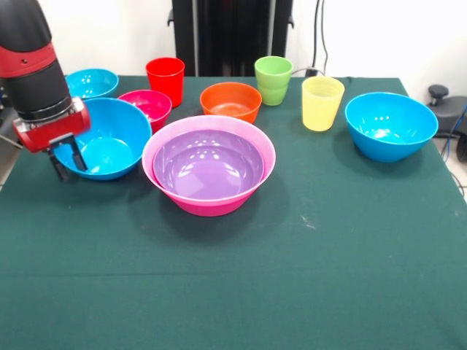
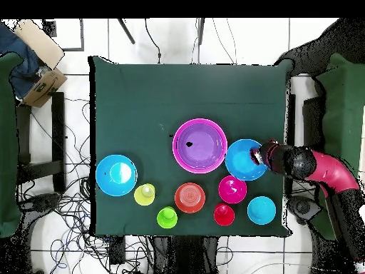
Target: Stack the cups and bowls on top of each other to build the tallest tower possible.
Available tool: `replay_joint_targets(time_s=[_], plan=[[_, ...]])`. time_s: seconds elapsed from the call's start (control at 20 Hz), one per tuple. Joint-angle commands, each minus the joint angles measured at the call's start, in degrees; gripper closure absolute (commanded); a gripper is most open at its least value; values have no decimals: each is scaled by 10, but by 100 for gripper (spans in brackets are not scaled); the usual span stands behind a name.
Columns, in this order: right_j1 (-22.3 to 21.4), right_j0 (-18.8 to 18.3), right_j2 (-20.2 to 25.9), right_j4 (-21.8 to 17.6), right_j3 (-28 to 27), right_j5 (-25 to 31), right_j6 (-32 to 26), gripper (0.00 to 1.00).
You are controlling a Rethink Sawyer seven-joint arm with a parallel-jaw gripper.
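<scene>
The purple bowl (image 1: pixel 208 168) sits nested in the big pink bowl (image 1: pixel 208 206) at mid-table; together they form the tower (image 2: pixel 200 145). My gripper (image 1: pixel 67 162) is open, and its fingers straddle the near left rim of a blue bowl (image 1: pixel 109 138) that rests on the cloth; it also shows in the overhead view (image 2: pixel 258 157). Behind stand the cyan bowl (image 1: pixel 93 82), magenta bowl (image 1: pixel 146 106), red cup (image 1: pixel 166 79), orange bowl (image 1: pixel 230 100), green cup (image 1: pixel 273 79) and yellow cup (image 1: pixel 322 102). The second blue bowl (image 1: pixel 387 125) is at the right.
The table is covered by a dark green cloth (image 1: pixel 292 277). A black stand (image 1: pixel 232 36) stands behind the far edge. Cables and a cardboard box (image 2: pixel 39 68) lie on the floor around the table.
</scene>
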Motion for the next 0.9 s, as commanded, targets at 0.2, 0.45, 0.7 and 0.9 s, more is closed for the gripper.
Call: replay_joint_targets(time_s=[0.2, 0.45, 0.7, 0.9], plan=[[-120, 90, -18, 43, -30, 198, -53, 100], [-165, 117, -15, 70, -50, 275, -35, 100], [-199, 140, -16, 85, -71, 336, -22, 100], [-209, 156, -22, 85, -85, 357, -17, 100]])
